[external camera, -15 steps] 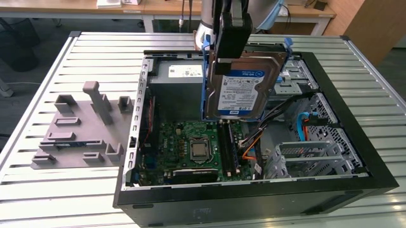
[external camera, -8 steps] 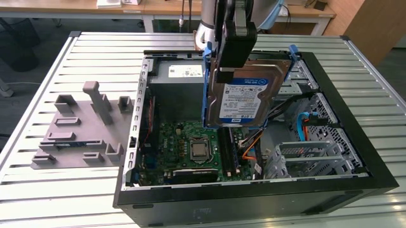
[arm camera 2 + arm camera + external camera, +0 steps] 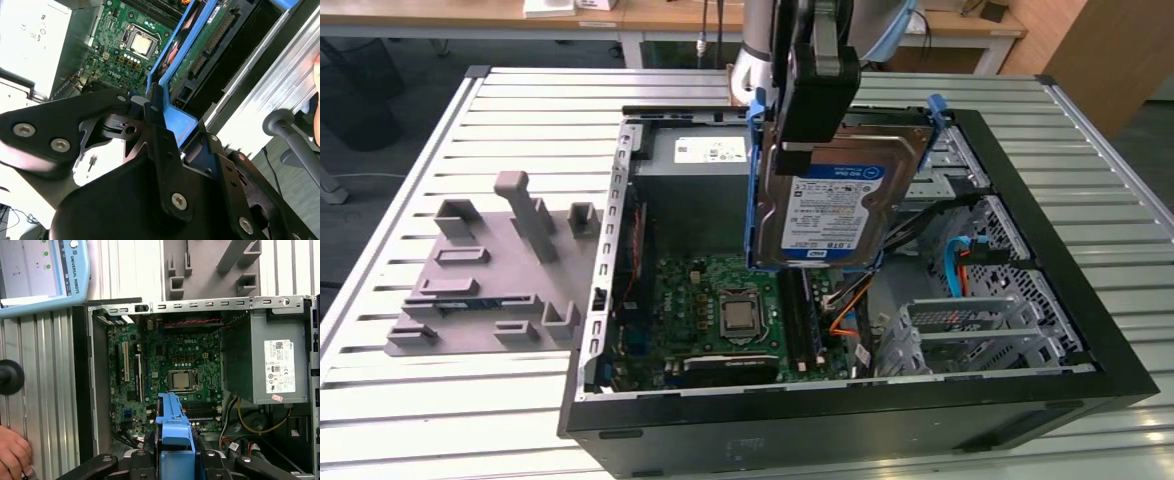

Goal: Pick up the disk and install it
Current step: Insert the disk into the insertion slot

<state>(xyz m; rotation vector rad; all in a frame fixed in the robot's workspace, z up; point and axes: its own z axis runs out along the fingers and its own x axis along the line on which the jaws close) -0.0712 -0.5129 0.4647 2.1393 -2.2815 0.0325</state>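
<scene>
The gripper (image 3: 175, 462), clamped shut on the blue-framed disk (image 3: 838, 210), holds it upright, with the open computer case (image 3: 854, 405) and its green board (image 3: 720, 300) directly beneath.

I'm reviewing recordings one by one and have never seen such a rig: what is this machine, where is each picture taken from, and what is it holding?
It is a single robot arm with a claw. The exterior view is taken from off the arm; both wrist views ride on the arm and look into the case. On the slatted table stand an open computer case and a grey fixture plate. The claw is shut on the disk, holding it on edge above the case's motherboard.
</scene>
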